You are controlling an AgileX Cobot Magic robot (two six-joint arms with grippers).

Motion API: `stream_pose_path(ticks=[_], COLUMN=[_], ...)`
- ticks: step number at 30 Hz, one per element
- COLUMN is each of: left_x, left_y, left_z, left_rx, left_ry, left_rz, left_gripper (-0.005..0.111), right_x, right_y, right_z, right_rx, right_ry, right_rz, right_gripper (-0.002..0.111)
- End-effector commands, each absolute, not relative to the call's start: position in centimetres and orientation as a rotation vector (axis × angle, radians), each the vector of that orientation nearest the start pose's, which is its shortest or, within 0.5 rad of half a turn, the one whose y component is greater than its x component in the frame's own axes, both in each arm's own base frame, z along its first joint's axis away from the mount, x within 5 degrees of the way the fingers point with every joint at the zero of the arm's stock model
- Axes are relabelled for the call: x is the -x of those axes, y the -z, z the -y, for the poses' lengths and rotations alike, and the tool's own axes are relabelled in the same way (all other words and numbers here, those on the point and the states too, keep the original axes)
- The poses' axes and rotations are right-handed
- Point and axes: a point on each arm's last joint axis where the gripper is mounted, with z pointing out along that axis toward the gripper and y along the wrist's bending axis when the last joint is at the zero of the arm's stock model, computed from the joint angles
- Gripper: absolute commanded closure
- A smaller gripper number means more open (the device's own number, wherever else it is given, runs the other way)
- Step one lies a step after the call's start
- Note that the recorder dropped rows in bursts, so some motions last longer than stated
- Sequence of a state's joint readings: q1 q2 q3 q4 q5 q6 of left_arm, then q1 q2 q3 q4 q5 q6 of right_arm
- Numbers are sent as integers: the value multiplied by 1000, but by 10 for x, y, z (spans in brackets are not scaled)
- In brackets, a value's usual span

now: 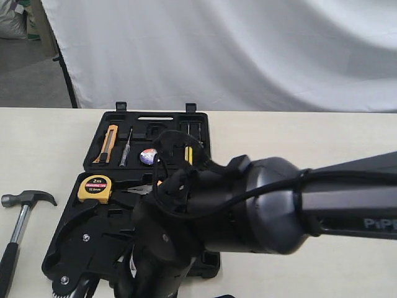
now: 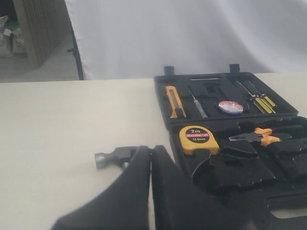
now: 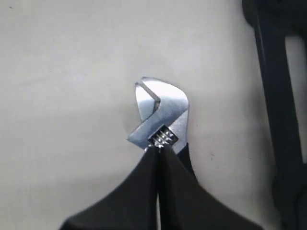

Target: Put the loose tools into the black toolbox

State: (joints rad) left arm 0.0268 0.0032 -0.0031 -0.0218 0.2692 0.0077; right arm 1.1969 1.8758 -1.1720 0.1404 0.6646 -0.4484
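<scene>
Reaching down beside the black toolbox [image 1: 109, 119], the right tool [image 3: 158, 149] sits clenched over the wrench [image 3: 163, 108].

The black toolbox [image 1: 205, 133] lies open, tape roll [image 1: 147, 156] inside; hammer [image 1: 18, 226] and wrench [image 3: 160, 120] are outside it.

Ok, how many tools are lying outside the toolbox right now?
2. The hammer lies on the table left of the toolbox; the wrench lies on the table by the toolbox's edge, at the right hand. The arm may hide more.
</scene>
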Motion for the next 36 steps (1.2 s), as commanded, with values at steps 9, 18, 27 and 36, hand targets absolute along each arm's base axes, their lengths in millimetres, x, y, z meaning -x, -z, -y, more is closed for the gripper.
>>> stream_pose_path(ticks=[9, 18, 27, 36], left_x=[-55, -55, -55, -55], left_y=[-189, -189, -189, -189], left_z=[-1, -1, -1, -1], left_rx=[46, 46, 46, 46], left_ry=[6, 6, 6, 6], left_rz=[-1752, -1752, -1752, -1752], left_gripper=[106, 106, 106, 106], right_x=[-131, -133, -132, -132], right_y=[-154, -156, -155, -131], right_z=[-349, -353, -352, -353], right_rx=[1943, 1866, 1816, 1935], right_ry=[-263, -308, -320, -263], right_rz=[-2099, -2102, -2177, -2159], right_gripper=[106, 87, 35, 34])
